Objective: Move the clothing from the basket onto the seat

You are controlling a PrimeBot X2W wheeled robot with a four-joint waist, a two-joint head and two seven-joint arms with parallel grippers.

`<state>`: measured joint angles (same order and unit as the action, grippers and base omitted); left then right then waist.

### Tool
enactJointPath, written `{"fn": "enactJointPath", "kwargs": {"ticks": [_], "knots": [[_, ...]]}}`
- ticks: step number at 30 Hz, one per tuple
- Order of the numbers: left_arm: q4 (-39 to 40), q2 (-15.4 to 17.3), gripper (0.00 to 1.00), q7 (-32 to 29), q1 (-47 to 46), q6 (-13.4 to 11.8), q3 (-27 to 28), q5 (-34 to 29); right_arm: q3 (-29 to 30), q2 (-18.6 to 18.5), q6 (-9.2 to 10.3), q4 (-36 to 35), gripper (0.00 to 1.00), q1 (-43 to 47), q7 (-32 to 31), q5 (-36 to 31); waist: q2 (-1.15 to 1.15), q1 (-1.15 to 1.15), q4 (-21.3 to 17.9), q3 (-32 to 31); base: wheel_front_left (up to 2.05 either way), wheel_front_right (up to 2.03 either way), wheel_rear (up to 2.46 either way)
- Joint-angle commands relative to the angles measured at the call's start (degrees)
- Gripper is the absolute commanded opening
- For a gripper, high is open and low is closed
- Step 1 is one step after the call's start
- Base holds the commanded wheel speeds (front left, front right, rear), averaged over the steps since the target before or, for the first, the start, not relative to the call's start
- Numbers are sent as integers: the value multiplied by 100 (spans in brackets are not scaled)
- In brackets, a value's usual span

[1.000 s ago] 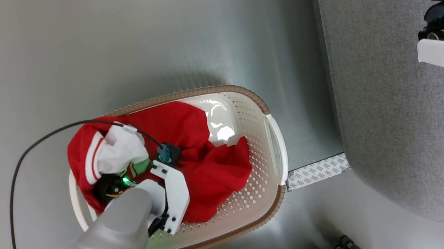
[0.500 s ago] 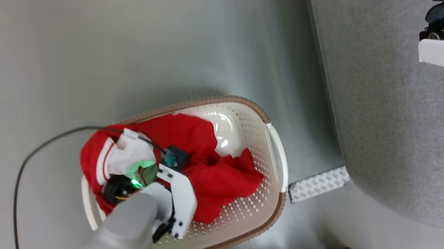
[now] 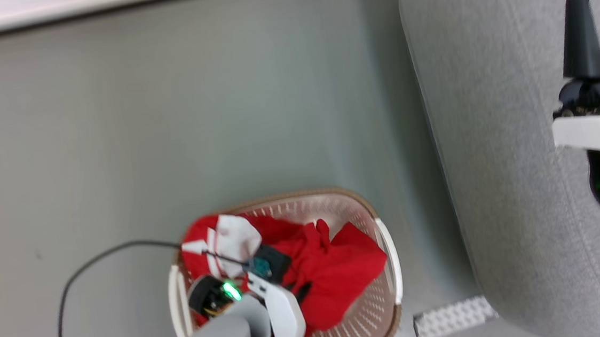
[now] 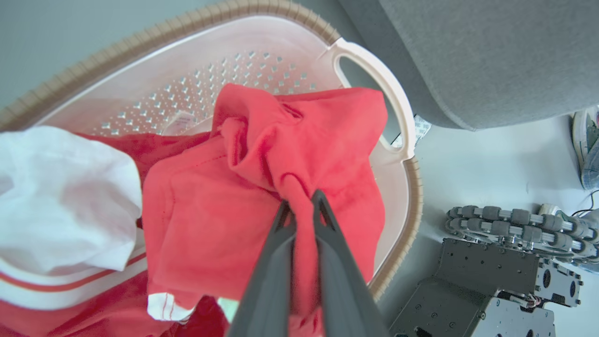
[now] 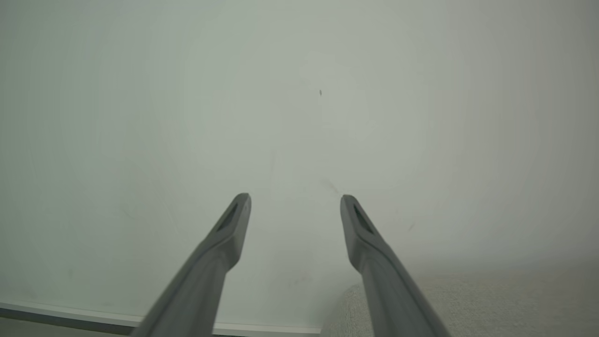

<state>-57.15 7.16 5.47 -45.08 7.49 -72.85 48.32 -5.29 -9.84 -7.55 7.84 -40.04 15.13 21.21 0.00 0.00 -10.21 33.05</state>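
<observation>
Left claw (image 4: 301, 199): the two dark fingers were seen pressed together on a fold of the plain red garment (image 4: 262, 154), the cloth being pinched into a ridge that ran up from between the tips.
Plain red garment: it was gripped near its bunched middle. Its loose edges were spread over the inside of the basket (image 4: 140, 35), one corner reaching toward the cream handle, so it was judged grasped but not yet lifted clear.
Striped garment (image 4: 61, 196): the red-and-white piece was found beside the claw, heaped against the basket's far wall and partly tucked under the plain red one. It was not touched by either claw.
Basket: it was set on the grey floor (image 3: 167, 120), near the seat (image 3: 494, 121) but apart from it, with a strip of white tape (image 3: 453, 317) between the two.
Right claw (image 5: 295, 203): its fingers were held wide apart with nothing between them, above the seat's edge and well away from the basket.
Done: one garment was secured in the left claw; both garments were in the basket.
Left: the red garment had to be raised, carried across and released on the seat, and the striped one then taken the same way. The task was judged to be in its early part.
</observation>
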Motion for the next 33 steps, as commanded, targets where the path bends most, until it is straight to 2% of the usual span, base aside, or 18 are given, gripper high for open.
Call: {"fn": "enactJointPath", "kwargs": {"ticks": [1,8,17,22,33], "knots": [[60,-8,0,113,146,-7,-22,36,-9,-66,12,65,100,136,1,34,0,0,226,-511,0,0,0],[432,12,0,636,525,-7,-48,131,-118,-161,12,300,100,581,1,97,0,0,471,-1380,0,0,0],[795,176,0,966,716,-7,74,99,-312,-164,12,450,100,1031,1,149,0,0,620,-2094,0,0,0],[1311,319,0,970,865,-154,557,-180,-368,-140,12,484,100,1286,0,197,0,0,674,-2386,0,0,0],[2820,915,0,970,1415,-563,1765,-846,-495,-56,12,569,100,1871,0,286,0,0,651,-3027,0,0,0]]}}
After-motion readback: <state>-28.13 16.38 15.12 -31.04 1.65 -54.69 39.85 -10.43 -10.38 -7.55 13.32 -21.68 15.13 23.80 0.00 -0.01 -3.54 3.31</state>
